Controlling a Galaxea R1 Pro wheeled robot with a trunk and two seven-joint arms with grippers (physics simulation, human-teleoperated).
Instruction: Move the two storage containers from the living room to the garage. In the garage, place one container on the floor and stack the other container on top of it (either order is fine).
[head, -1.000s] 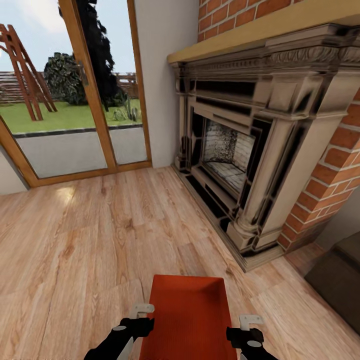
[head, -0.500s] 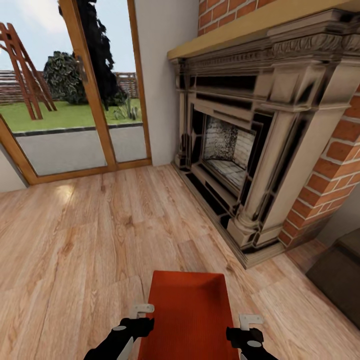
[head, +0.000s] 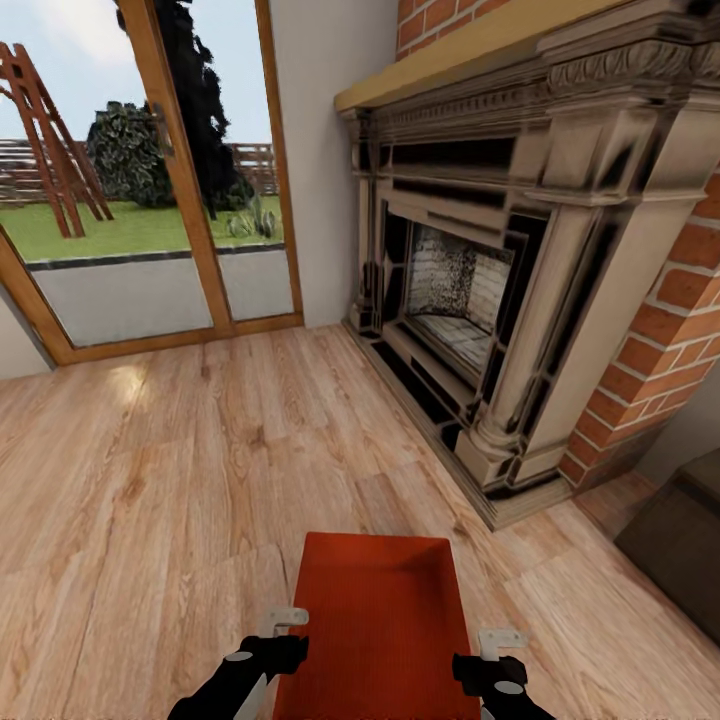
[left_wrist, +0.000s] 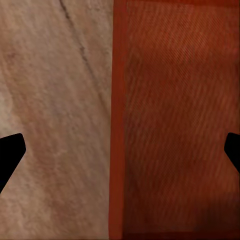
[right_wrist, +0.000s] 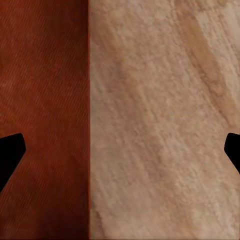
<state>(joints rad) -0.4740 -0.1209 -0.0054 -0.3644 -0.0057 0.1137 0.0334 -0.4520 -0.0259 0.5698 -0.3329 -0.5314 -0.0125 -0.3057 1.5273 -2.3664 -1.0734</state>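
Note:
One orange-red storage container (head: 375, 620) lies low in front of me over the living room's light wood plank floor (head: 170, 480); I cannot tell whether it rests on the planks. My left gripper (head: 283, 637) is at its left wall and my right gripper (head: 493, 652) at its right wall. In the left wrist view the left gripper (left_wrist: 120, 155) is open, its fingertips (left_wrist: 10, 152) wide apart astride the container's wall (left_wrist: 117, 125). In the right wrist view the right gripper (right_wrist: 120, 155) is likewise open astride the other wall (right_wrist: 88, 125). The garage is out of view.
A big stone fireplace (head: 500, 290) in a red brick wall (head: 680, 300) stands close at the right. Glass doors (head: 130, 200) with wooden frames are ahead at the left. A dark low cabinet (head: 685, 550) sits at the far right.
The whole picture has shifted a little: fireplace, floor and the container's far edge sit slightly higher, so the camera moved. Both grippers keep their places at the container's walls.

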